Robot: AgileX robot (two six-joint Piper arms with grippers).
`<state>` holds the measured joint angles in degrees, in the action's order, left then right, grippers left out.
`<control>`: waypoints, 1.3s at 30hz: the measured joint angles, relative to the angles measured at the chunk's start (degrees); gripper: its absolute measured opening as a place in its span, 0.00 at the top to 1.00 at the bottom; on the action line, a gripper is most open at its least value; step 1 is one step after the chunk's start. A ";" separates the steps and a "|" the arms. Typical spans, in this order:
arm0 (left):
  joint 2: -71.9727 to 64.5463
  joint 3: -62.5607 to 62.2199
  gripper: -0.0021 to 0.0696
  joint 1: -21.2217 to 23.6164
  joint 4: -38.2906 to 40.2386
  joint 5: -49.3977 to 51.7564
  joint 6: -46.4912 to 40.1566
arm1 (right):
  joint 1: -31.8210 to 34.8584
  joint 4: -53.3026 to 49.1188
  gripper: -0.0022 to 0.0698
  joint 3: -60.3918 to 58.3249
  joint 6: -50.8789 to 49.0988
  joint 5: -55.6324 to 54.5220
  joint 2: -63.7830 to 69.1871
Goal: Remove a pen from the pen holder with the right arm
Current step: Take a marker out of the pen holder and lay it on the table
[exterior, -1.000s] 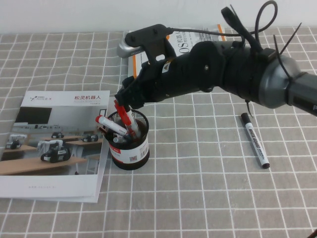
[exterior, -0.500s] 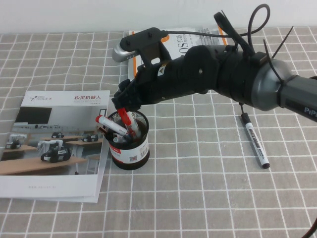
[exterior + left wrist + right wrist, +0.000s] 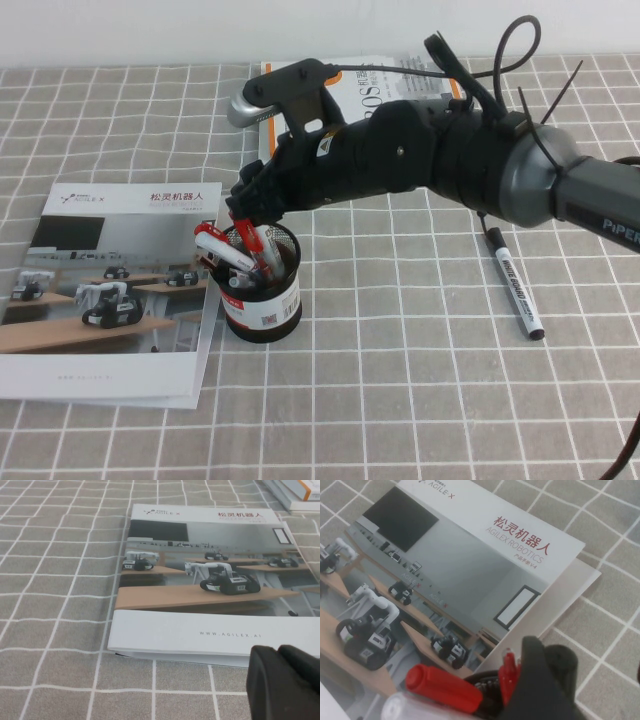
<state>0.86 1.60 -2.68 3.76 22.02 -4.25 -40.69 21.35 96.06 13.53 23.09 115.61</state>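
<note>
Pen [image 3: 247,238] in pen holder [image 3: 263,300], tabletop [image 3: 420,380] centre: right tool [image 3: 240,208] eased lower around it, jaws wide, grasp pending; left tool [image 3: 285,682] by brochure [image 3: 200,580], state cannot tell.

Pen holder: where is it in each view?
High view: pen holder left of centre, under the right pincer.
Left wrist view: absent; left pincer hangs by the brochure edge.
Right wrist view: only its rim, between a red pen cap and the open right pincer.
Shared landmark: the AgileX brochure.
</note>
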 joint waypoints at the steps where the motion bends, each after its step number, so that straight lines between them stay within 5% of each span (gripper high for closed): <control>1: 0.00 0.00 0.98 0.00 0.00 0.00 0.00 | 0.00 0.00 0.47 0.00 0.00 0.00 0.00; 39: 0.00 0.00 0.98 0.00 0.00 0.00 0.00 | 0.00 -0.14 0.49 0.10 0.00 1.55 1.21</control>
<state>0.86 1.60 -2.68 3.76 22.02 -4.25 -40.69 21.21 96.16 13.53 24.64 116.82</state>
